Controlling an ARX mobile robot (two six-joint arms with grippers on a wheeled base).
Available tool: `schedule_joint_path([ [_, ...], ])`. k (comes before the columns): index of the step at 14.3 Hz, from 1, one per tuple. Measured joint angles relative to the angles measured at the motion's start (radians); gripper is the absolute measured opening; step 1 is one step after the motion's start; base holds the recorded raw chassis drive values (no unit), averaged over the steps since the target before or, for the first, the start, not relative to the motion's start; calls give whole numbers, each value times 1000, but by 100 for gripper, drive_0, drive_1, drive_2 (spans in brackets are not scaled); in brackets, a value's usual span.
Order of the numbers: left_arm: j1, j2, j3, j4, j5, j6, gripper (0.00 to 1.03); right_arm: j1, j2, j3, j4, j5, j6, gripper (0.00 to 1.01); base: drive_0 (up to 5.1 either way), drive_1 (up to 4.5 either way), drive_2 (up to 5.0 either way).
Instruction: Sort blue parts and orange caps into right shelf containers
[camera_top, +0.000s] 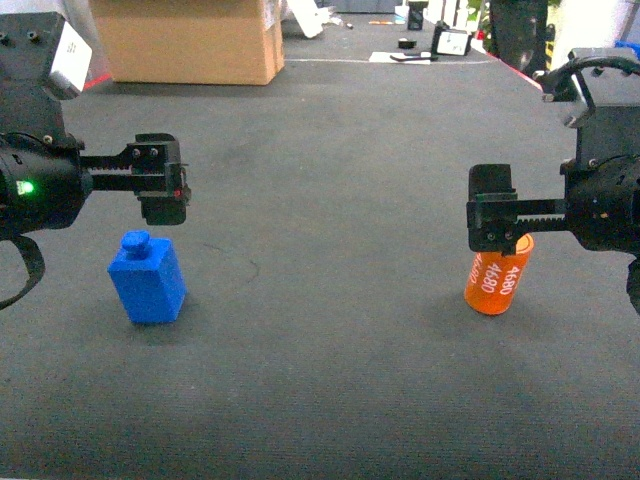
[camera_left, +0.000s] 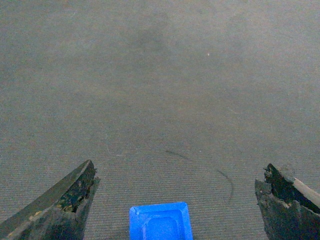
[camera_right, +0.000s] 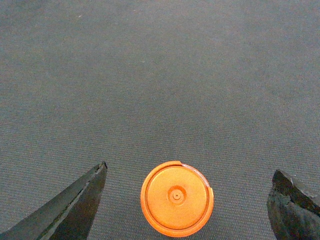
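A blue part (camera_top: 147, 280), a blocky piece with a round knob on top, stands on the dark carpet at the left. My left gripper (camera_top: 163, 182) hovers open just above and behind it. In the left wrist view the blue part (camera_left: 160, 221) lies low between the spread fingers (camera_left: 67, 200), touching neither. On the right an orange cap (camera_top: 497, 275) with white numbers on its side stands on the carpet. My right gripper (camera_top: 493, 221) hangs open over it. The right wrist view has the orange cap (camera_right: 176, 198) between wide-apart fingertips (camera_right: 90, 192). The shelf containers are out of view.
A large cardboard box (camera_top: 190, 40) stands at the back left. Small devices and papers (camera_top: 440, 42) lie at the far back by a red floor line (camera_top: 520, 70). A thin curved mark (camera_left: 220, 175) crosses the carpet ahead of the left gripper.
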Motion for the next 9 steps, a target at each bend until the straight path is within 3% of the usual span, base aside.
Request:
schedule_joint_path([
  [9, 20, 144, 53, 2, -3, 1, 98, -8, 130, 67, 10, -2, 32, 98, 0, 0, 0],
])
